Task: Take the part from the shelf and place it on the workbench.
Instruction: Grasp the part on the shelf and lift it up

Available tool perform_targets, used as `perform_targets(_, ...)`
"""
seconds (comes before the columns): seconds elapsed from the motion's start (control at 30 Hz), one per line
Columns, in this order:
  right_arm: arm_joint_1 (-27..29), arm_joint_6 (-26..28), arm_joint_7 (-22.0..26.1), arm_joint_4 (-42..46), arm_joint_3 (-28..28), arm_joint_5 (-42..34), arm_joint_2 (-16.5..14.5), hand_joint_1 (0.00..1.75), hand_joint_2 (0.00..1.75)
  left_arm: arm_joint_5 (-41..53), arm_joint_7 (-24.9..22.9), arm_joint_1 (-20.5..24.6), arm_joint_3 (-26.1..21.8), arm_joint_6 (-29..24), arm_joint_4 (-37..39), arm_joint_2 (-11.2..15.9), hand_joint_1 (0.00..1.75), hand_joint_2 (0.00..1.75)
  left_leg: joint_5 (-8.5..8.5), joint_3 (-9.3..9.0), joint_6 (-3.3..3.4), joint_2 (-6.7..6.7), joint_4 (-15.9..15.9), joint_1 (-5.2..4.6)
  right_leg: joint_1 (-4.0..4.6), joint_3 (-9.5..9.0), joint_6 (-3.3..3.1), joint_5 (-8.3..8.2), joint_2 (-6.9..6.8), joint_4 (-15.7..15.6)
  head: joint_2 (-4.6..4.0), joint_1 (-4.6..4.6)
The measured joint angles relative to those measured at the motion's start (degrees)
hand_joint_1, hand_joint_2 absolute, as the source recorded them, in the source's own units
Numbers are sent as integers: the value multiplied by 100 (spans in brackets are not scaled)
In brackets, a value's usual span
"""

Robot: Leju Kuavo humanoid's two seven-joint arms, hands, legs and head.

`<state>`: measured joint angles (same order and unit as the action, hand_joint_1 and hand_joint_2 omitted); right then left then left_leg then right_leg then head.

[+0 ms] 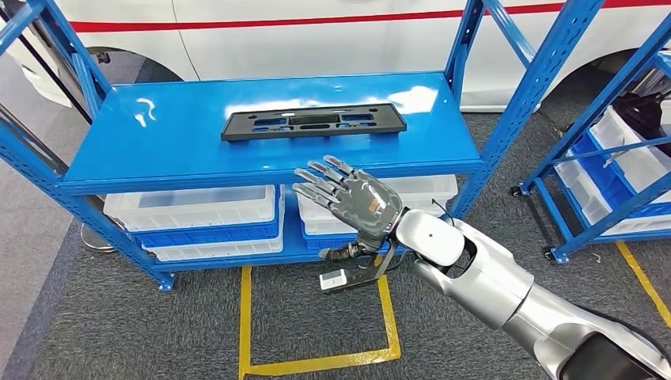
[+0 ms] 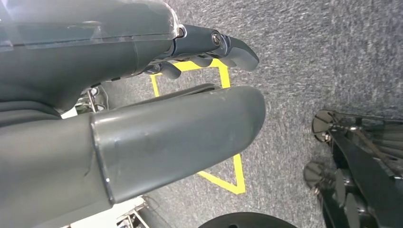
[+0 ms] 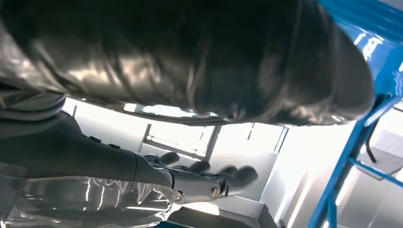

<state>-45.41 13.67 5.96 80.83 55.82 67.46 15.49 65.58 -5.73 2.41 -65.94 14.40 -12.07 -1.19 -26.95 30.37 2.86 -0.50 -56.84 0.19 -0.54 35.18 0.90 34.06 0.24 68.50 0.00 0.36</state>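
Observation:
A flat black rectangular part (image 1: 313, 121) with several cut-outs lies on the blue top shelf (image 1: 166, 150), a little right of its middle. My right hand (image 1: 348, 194) hovers in front of the shelf's front edge, just below the part, fingers spread and holding nothing. The right wrist view has that hand's thumb (image 3: 199, 57) and dark fingers (image 3: 209, 180) extended near a blue upright (image 3: 351, 156). In the left wrist view my left hand (image 2: 157, 109) hangs over grey carpet with fingers extended and nothing in it.
White and blue bins (image 1: 198, 222) sit on the lower shelf. A second blue rack (image 1: 609, 158) with bins stands at the right. Yellow tape (image 1: 316, 364) marks a square on the grey carpet. A white vehicle with a red stripe (image 1: 316, 32) is behind the shelf.

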Motion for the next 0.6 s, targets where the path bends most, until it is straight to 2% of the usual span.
perform_targets(0.03, 21, -8, 5, 1, 1, -1, 7, 0, 0, 4, 1, 1, -2, 1, 0, -3, 0, 0, -10, -3, 2, 2, -1, 2, -18, 235, 20, 82, -1, 347, 0, -1)
perform_targets(0.07, 43, -11, 13, 2, 1, -1, 17, 0, 0, 10, 2, 0, -3, 2, 1, -7, 0, 0, -25, -12, -4, 1, -6, 7, -39, 409, 40, 61, -2, 550, 0, -1)
perform_targets(0.1, 59, -14, 19, 2, 1, -1, 28, 0, 0, 18, 5, -2, -3, 4, 1, -10, 0, 0, -49, -31, -20, -2, -14, 15, -58, 492, 58, -75, -5, 554, -1, -1)
perform_targets(0.13, 64, -15, 22, 3, 1, -2, 36, 0, 0, 25, 8, -5, -4, 7, 1, -13, 0, 0, -84, -63, -45, -4, -27, 27, -77, 456, 73, -322, -10, 331, -1, -1)
perform_targets(0.17, 65, -15, 26, 3, 1, -3, 43, 0, 0, 32, 11, -8, -6, 9, 1, -15, 0, 0, -131, -100, -80, -5, -47, 40, -96, 350, 86, -597, -16, -33, -1, 0)
perform_targets(0.2, 65, -17, 26, 4, 1, -4, 49, 0, 0, 35, 12, -7, -7, 10, 1, -15, 0, 0, -183, -123, -123, -6, -77, 42, -94, 227, 90, -790, -19, -362, 0, 1)
perform_targets(0.23, 65, -22, 28, 6, 2, -7, 53, 0, 0, 36, 13, -3, -8, 10, 1, -16, 0, 0, -226, -129, -167, -7, -105, 41, -92, 121, 68, -885, -18, -619, 0, -1)
perform_targets(0.27, 69, -29, 31, 9, 3, -9, 56, 0, 0, 36, 12, 5, -9, 9, 1, -16, 0, 0, -254, -122, -205, -7, -124, 35, -79, 71, 37, -888, -13, -748, -1, -1)
perform_targets(0.3, 73, -36, 34, 11, 4, -11, 59, 0, 0, 36, 11, 13, -10, 7, 1, -17, 0, 0, -265, -109, -238, -7, -130, 31, -57, 57, -5, -840, -4, -767, -1, -2)
perform_targets(0.4, 70, -49, 40, 20, 1, -14, 74, 0, 0, 36, 5, 28, -11, 4, 1, -23, 0, 0, -344, -92, -319, 7, -206, 50, -64, 6, -128, -801, 11, -829, -1, 0)
perform_targets(0.43, 65, -52, 40, 24, -1, -15, 77, 0, 0, 36, 2, 29, -11, 4, 2, -24, 0, 0, -435, -7, -344, 12, -392, 55, -74, -33, -165, -790, 9, -854, -1, 0)
perform_targets(0.47, 65, -55, 40, 28, -2, -15, 77, 0, 0, 36, -1, 28, -11, 4, 3, -24, 0, 0, -558, 160, -365, 16, -701, 59, -77, -71, -195, -775, 3, -873, -2, -3)
perform_targets(0.53, 72, -64, 40, 27, -2, -16, 78, 0, 0, 36, -2, 27, -12, 1, 5, -22, 0, 0, -785, 641, -388, 18, -1473, 59, -64, -117, -230, -735, -6, -881, -2, -4)
perform_targets(0.57, 79, -76, 40, 27, -2, -16, 79, 0, 0, 36, -2, 24, -12, -1, 5, -21, 0, 0, -795, 848, -389, 18, -1736, 59, -57, -142, -238, -711, -7, -880, -2, -4)
perform_targets(0.6, 83, -90, 40, 27, -2, -19, 79, 0, 0, 36, -3, 17, -12, -2, 5, -21, 0, 0, -697, 963, -381, 18, -1805, 59, -52, -175, -240, -685, -5, -880, -1, -4)
